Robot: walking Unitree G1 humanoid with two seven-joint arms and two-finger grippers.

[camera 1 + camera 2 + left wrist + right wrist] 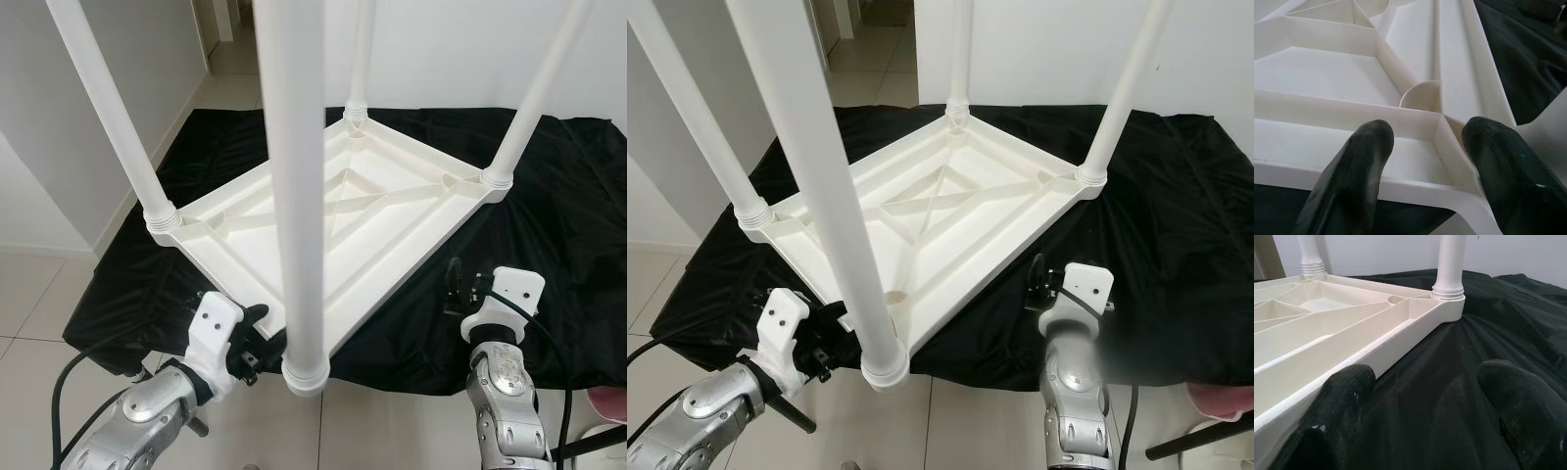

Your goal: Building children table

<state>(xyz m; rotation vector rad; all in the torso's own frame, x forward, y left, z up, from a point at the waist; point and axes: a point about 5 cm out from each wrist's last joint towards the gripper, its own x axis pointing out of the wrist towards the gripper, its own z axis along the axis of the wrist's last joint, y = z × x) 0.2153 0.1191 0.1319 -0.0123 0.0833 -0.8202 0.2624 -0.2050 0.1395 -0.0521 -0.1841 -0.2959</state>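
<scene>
With all four legs [299, 186] seated in the upturned children's table [392, 211], flipping appears next: left gripper [1425, 161], jaws wide, straddles its rim, while right gripper [1420, 406], jaws wide, hovers beside the edge over the black cloth [1488, 323].

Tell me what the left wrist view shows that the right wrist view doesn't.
Left wrist view: the left gripper open over the rim, a curved socket rib beyond its fingers. Right wrist view: the right gripper open over the black cloth beside the rim, and two screwed-in legs. Both: the upturned white tabletop with its ribs.
</scene>
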